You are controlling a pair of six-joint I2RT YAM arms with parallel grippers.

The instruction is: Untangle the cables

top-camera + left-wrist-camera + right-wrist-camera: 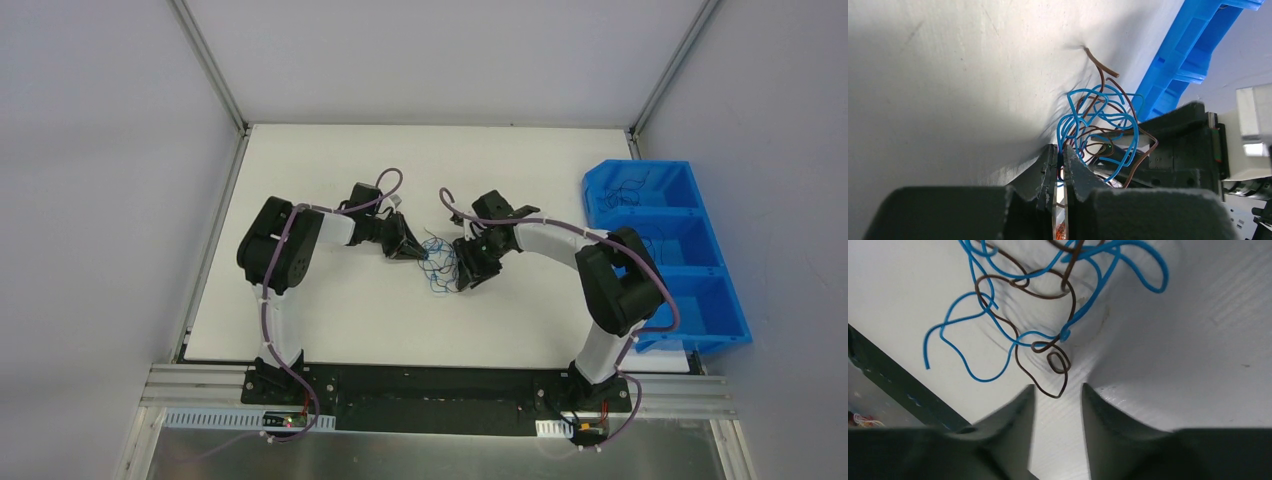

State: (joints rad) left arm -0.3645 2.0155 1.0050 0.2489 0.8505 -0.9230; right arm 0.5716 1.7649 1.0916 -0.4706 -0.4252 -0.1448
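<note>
The cables (438,262) lie as a small blue-and-brown tangle on the desk (400,320), between the two tools. The left tool (1060,162) is closed to a slit, pinching strands at the tangle's edge. The right tool (1058,388) gapes partly open and empty, a brown loop just ahead of its gap.

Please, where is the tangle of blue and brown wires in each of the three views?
Top external: the tangle is between the left gripper and the right gripper.
Left wrist: right of centre, just above the left gripper's fingertips.
Right wrist: upper half, beyond the open right gripper.
Shared landmark: the blue bin, top external and left wrist only.
</note>
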